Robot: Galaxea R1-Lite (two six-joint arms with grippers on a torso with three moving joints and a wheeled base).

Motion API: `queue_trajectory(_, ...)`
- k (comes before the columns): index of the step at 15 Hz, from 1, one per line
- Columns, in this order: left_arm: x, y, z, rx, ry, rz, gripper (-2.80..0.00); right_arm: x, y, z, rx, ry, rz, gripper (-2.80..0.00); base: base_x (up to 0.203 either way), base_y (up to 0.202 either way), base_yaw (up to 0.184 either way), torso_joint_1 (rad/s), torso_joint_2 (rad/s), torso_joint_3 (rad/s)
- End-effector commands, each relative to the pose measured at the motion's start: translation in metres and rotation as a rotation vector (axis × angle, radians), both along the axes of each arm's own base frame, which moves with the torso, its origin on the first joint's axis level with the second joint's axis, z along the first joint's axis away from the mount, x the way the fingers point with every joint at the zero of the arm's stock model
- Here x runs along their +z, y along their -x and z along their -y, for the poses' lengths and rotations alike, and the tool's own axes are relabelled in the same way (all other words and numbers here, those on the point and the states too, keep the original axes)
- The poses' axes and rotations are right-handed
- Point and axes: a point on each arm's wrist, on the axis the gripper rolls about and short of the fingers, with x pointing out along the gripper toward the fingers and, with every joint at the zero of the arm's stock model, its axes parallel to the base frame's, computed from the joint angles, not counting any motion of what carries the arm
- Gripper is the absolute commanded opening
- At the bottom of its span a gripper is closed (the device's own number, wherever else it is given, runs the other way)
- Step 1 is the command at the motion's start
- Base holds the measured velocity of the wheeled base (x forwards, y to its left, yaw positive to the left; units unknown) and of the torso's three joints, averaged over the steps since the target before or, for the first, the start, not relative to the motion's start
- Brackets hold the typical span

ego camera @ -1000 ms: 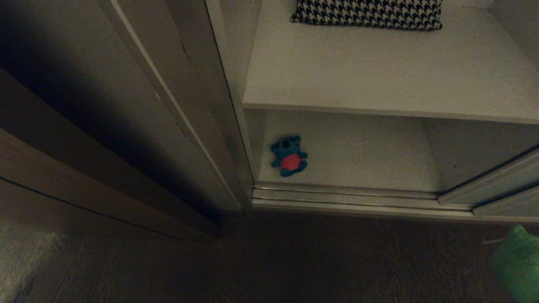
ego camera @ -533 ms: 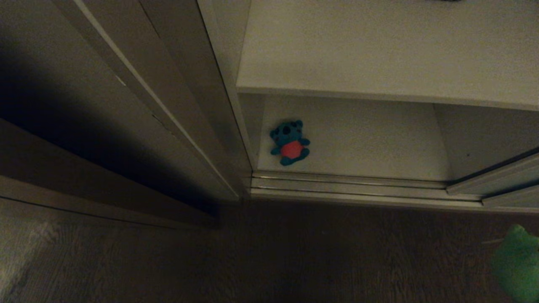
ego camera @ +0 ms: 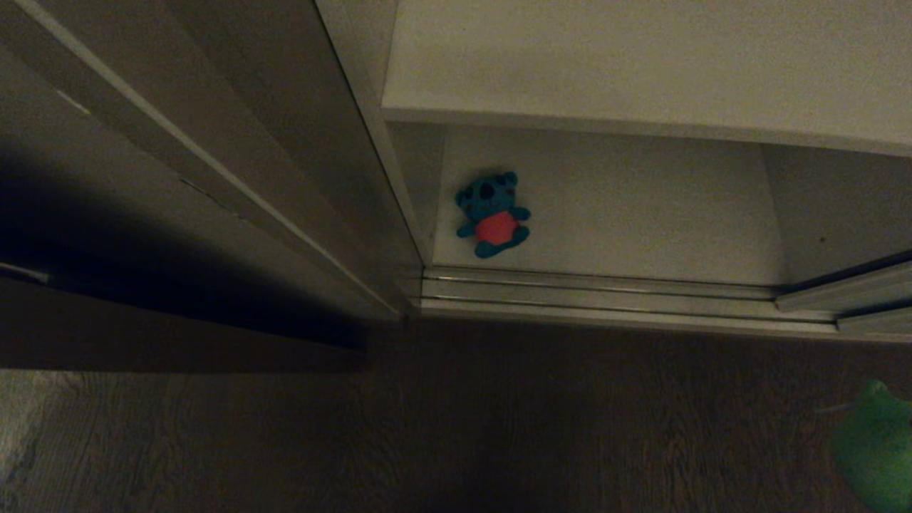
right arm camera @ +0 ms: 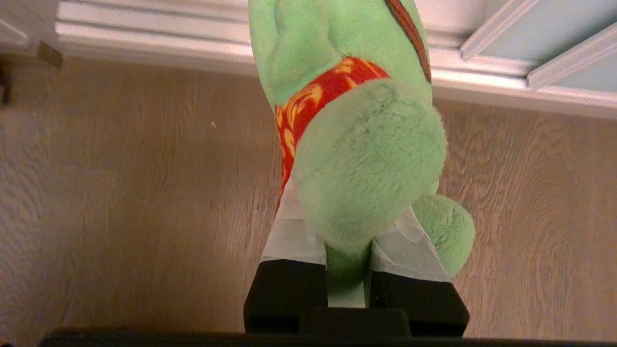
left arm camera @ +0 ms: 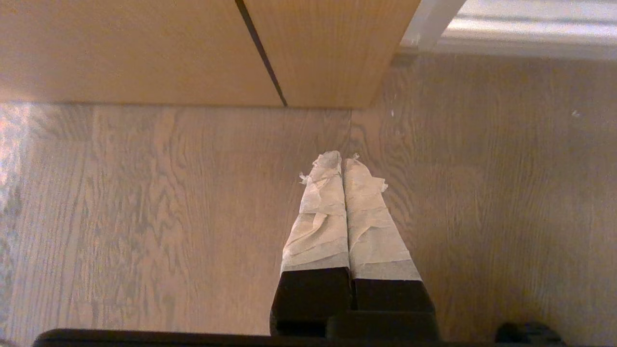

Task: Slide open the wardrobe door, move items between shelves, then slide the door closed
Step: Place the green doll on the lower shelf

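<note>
Teal-blue plush bear with a red belly [ego camera: 492,214] lies on its back on the white bottom shelf board [ego camera: 641,214] of the open wardrobe in the head view, near the left side wall, close behind the pale metal sliding track [ego camera: 605,296]. White upper shelf board [ego camera: 641,64] runs above it, bare where visible. Pale grey-green sliding wardrobe door with thin metallic frame [ego camera: 848,296] shows only as a bottom corner at the right edge, slid aside on the track. Dark brown wooden panelling [ego camera: 178,178] fills the left, dark wood-grain floor [ego camera: 499,427] below. A blurred edge of the green plush frog with red markings [ego camera: 876,445] pokes in at the lower right corner; neither arm is visible here. Left wrist view: left gripper [left arm camera: 341,161] with tape-wrapped jaws pressed fully together, holding nothing, above the wood floor, light wooden panel base ahead. Right wrist view: right gripper [right arm camera: 347,243] jaws clamped narrowly on the lower part of the green frog [right arm camera: 366,159], which hangs out beyond the tips over the floor, short of the wardrobe track, with the grey-green door frame [right arm camera: 569,53] at the far corner.
</note>
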Motion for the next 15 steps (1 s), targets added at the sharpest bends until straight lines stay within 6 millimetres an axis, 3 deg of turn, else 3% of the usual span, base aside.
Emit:
queue_trajectory(1,0.0000,0.0000,0.0000,0.000,0.000,0.001,-2.80,-0.0001,0.0000,0.0000,0.000,0.000,-0.001,-2.80,0.000,0.000,0.000,0.004,0.00,-0.196)
queue_trajectory(15,0.0001,-0.0003,0.0000,-0.002,0.002,0.005,-2.80,0.0000,0.0000,0.0000,0.000,0.000,0.000,-2.80,0.000,0.000,0.000,0.002,0.00,-0.198)
